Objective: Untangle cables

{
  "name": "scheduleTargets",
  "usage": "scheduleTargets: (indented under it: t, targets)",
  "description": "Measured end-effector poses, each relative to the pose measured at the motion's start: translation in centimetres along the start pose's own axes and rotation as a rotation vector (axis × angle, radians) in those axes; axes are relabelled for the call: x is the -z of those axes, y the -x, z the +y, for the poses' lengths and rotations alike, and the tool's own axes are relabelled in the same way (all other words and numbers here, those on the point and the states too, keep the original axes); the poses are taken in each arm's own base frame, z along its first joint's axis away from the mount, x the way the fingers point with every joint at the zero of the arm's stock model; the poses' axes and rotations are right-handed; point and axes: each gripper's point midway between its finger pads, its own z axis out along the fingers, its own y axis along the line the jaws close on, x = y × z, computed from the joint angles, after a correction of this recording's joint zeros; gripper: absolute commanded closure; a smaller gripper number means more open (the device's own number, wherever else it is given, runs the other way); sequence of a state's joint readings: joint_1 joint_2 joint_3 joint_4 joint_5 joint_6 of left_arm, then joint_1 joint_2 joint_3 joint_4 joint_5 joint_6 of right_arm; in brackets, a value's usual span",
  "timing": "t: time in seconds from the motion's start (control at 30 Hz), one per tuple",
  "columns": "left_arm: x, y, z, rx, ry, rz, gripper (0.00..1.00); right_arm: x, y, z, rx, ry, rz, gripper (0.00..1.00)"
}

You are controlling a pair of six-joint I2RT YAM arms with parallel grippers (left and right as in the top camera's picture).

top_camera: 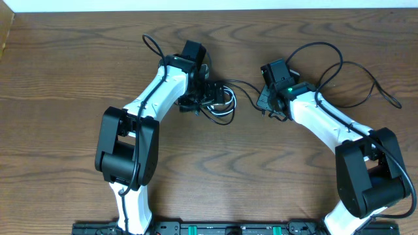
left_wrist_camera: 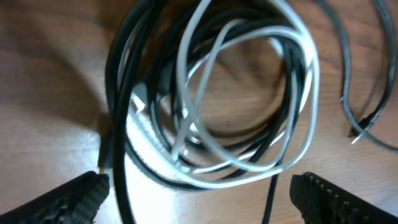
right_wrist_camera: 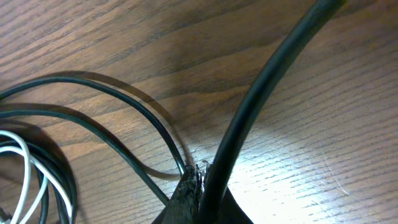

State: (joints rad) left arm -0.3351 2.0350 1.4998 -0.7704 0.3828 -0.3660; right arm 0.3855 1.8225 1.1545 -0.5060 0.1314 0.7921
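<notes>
The cables lie as one tangle [top_camera: 222, 104] of black and white loops at mid-table. In the left wrist view a white cable [left_wrist_camera: 306, 81] coils through black ones [left_wrist_camera: 118, 81]. My left gripper [left_wrist_camera: 208, 202] [top_camera: 198, 99] is open. Its fingers [left_wrist_camera: 74, 200] stand on either side of the coil's near edge and hold nothing. A thin black cable [top_camera: 247, 85] runs from the tangle to my right gripper [top_camera: 266, 106]. In the right wrist view that gripper [right_wrist_camera: 196, 179] is shut, with the thin black cable [right_wrist_camera: 149, 118] ending pinched at its tips.
A thicker black cable [right_wrist_camera: 267, 81] crosses close in front of the right fingers. To the right, a long black cable [top_camera: 375, 85] loops away toward the table's right side. A loose plug end [left_wrist_camera: 357, 129] lies beside the coil. Bare wood surrounds the tangle.
</notes>
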Motion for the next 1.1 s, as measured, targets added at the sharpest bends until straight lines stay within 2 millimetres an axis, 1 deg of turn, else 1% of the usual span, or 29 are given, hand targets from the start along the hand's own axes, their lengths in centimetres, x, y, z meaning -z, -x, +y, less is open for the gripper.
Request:
scheduleTargets:
  t: [0.07, 0.13, 0.23, 0.33, 0.37, 0.4, 0.43, 0.53, 0.57, 0.6, 0.67, 0.73, 0.83, 0.9, 1.0, 1.1]
  targets:
    - [0.0, 0.6, -0.3, -0.01, -0.012, -0.026, 0.02, 0.4, 0.2, 0.2, 0.026, 0.009, -0.009, 0.99]
    - [0.0, 0.8, -0.4, -0.011, -0.014, -0.031, 0.02, 1.5, 0.8, 0.5, 0.06, 0.03, -0.031, 0.99]
    - [0.0, 1.7, -0.8, -0.025, -0.031, -0.069, 0.02, 3.9, 2.0, 1.3, 0.104, 0.076, -0.084, 0.99]
    - [0.2, 2.8, -1.3, -0.041, -0.048, -0.114, 0.02, 6.9, 3.3, 2.0, 0.14, 0.129, -0.153, 0.99]
    - [0.2, 3.2, -1.3, -0.046, -0.045, -0.132, 0.0, 7.8, 3.7, 2.1, 0.147, 0.143, -0.172, 0.99]
    - [0.2, 3.3, -1.2, -0.046, -0.038, -0.139, 0.08, 8.5, 4.0, 2.3, 0.153, 0.154, -0.19, 0.99]
    - [0.2, 3.3, -1.0, -0.043, -0.031, -0.139, 0.17, 9.3, 4.4, 2.4, 0.158, 0.163, -0.211, 0.99]
    - [0.2, 3.2, -0.5, -0.037, -0.006, -0.136, 0.56, 10.7, 5.3, 2.4, 0.161, 0.174, -0.262, 0.99]
    - [0.1, 3.1, -0.4, -0.035, 0.002, -0.133, 0.63, 11.2, 5.6, 2.4, 0.159, 0.173, -0.281, 0.99]
    - [0.0, 3.0, -0.1, -0.033, 0.013, -0.132, 0.66, 11.6, 5.9, 2.3, 0.158, 0.172, -0.299, 0.99]
    - [-0.3, 2.7, 0.6, -0.03, 0.041, -0.129, 0.66, 12.1, 6.5, 2.1, 0.157, 0.161, -0.331, 0.99]
    - [-0.9, 2.2, 1.8, -0.021, 0.087, -0.122, 0.66, 12.4, 7.0, 1.8, 0.154, 0.143, -0.36, 0.99]
    - [-1.9, 1.1, 3.8, -0.008, 0.158, -0.106, 0.66, 12.5, 8.0, 1.0, 0.142, 0.102, -0.398, 0.99]
    - [-2.5, 0.5, 4.6, -0.005, 0.181, -0.099, 0.66, 12.6, 8.5, 0.3, 0.133, 0.073, -0.419, 0.99]
    - [-2.5, 0.4, 5.5, -0.006, 0.221, -0.115, 0.67, 12.7, 9.5, -0.9, 0.11, 0.028, -0.447, 0.99]
    - [-2.3, 0.5, 6.2, -0.006, 0.262, -0.131, 0.67, 13.1, 10.7, -2.7, 0.074, -0.019, -0.479, 0.99]
